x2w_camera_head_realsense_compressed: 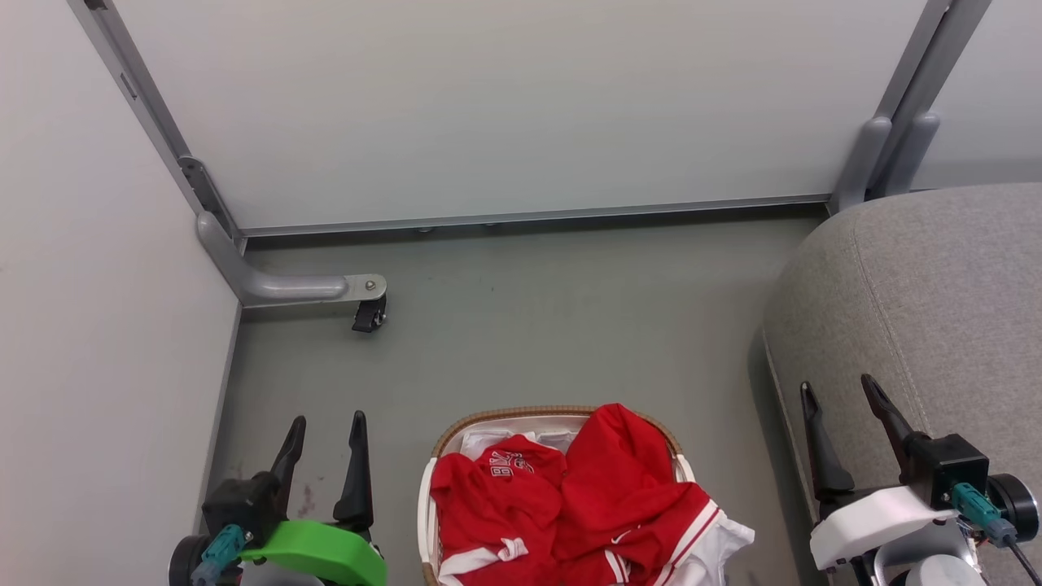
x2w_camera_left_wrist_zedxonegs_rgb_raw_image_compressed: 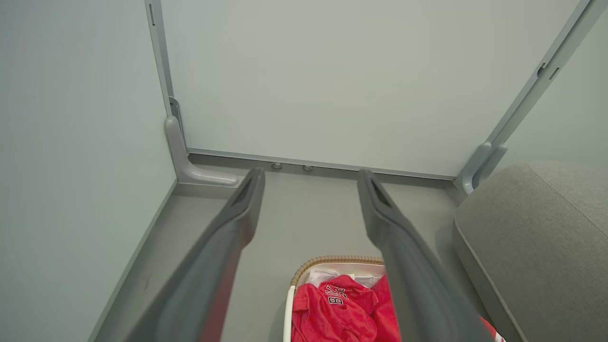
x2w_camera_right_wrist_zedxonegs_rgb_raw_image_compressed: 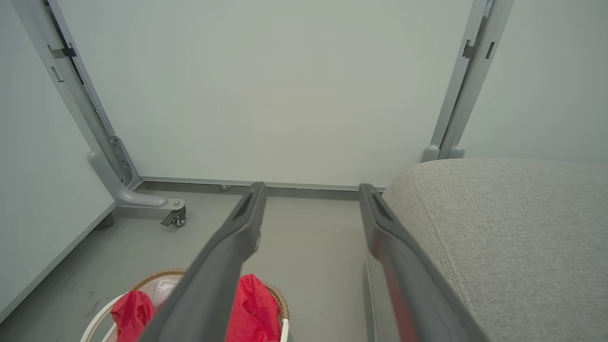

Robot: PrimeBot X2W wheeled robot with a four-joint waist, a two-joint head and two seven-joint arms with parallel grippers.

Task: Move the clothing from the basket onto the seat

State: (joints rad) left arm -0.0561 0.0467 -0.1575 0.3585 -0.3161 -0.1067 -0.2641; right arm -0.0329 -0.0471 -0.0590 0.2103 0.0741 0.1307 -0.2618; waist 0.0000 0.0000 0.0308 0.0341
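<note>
The red clothing [x2w_camera_head_realsense_compressed: 570,509] with white trim lies heaped in the basket [x2w_camera_head_realsense_compressed: 521,415], a white oval one with a brown woven rim, at the bottom middle of the head view; one piece spills over its right side. The clothing [x2w_camera_left_wrist_zedxonegs_rgb_raw_image_compressed: 342,308] and basket [x2w_camera_left_wrist_zedxonegs_rgb_raw_image_compressed: 332,260] also show between my left fingers, and the clothing [x2w_camera_right_wrist_zedxonegs_rgb_raw_image_compressed: 251,308] and basket [x2w_camera_right_wrist_zedxonegs_rgb_raw_image_compressed: 156,274] low in the right wrist view. The grey seat [x2w_camera_head_realsense_compressed: 936,325] stands to the right, and shows as the seat [x2w_camera_left_wrist_zedxonegs_rgb_raw_image_compressed: 536,247] and seat [x2w_camera_right_wrist_zedxonegs_rgb_raw_image_compressed: 503,228] in the wrist views. My left gripper [x2w_camera_head_realsense_compressed: 326,431] hangs open left of the basket. My right gripper [x2w_camera_head_realsense_compressed: 838,395] hangs open over the seat's edge.
Pale partition panels [x2w_camera_head_realsense_compressed: 488,106] close off the far side and the left. A metal foot with a black caster [x2w_camera_head_realsense_compressed: 368,313] juts onto the grey floor [x2w_camera_head_realsense_compressed: 529,325] at the far left. A second post [x2w_camera_head_realsense_compressed: 887,146] stands behind the seat.
</note>
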